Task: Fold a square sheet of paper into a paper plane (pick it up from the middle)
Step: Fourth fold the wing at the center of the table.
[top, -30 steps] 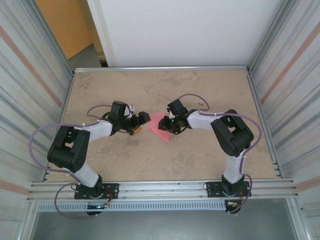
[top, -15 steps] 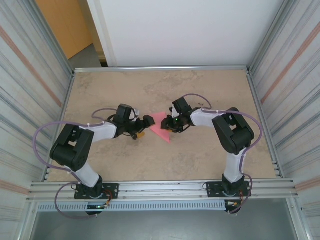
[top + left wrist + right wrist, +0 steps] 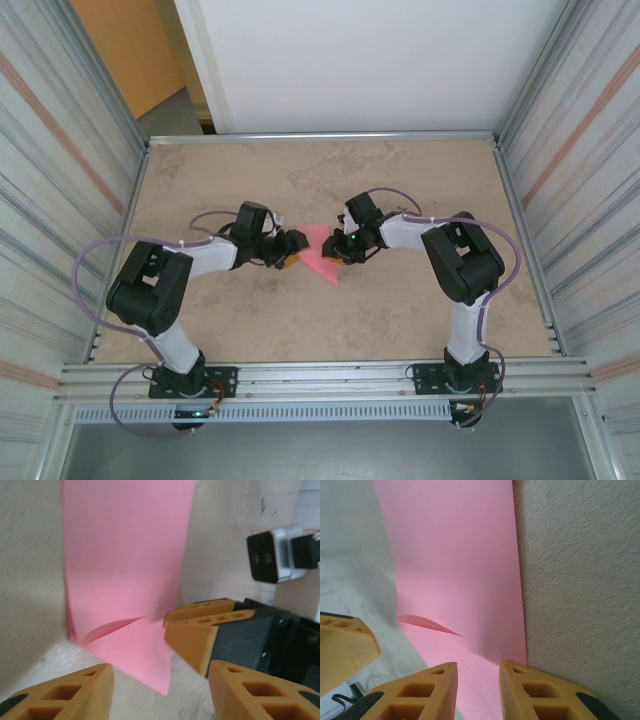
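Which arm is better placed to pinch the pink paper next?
Right, probably: the right gripper straddles the paper at its edge with only a narrow gap, while the left gripper stands much wider around a corner.

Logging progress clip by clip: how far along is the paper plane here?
Done: the pink sheet is folded into a pointed shape. In hand: the left tool and right tool meet at its edges, where a flap curls up. Left: no narrow dart or wings yet.
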`<action>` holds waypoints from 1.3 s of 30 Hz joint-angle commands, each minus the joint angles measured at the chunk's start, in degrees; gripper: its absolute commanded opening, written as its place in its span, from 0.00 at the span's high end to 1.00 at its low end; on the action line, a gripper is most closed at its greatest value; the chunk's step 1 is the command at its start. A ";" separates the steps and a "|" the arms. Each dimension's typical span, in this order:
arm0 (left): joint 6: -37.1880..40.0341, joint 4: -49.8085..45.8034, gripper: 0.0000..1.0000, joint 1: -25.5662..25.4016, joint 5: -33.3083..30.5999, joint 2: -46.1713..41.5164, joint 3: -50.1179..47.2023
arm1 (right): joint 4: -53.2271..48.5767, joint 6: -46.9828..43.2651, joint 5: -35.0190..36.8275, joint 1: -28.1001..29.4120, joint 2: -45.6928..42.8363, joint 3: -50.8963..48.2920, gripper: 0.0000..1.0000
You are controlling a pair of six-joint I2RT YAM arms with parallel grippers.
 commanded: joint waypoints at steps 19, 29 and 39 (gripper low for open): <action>-0.98 -8.67 0.61 -0.58 -4.92 2.24 3.70 | -5.57 -1.16 0.67 -0.98 2.78 -0.78 0.73; -0.99 -7.69 0.66 -0.62 -4.25 4.36 3.87 | -4.82 -0.81 0.18 -0.99 3.42 -0.77 0.73; 0.27 -6.98 0.67 -0.62 -2.03 6.16 5.42 | -4.83 -0.76 0.09 -0.94 3.64 -0.47 0.73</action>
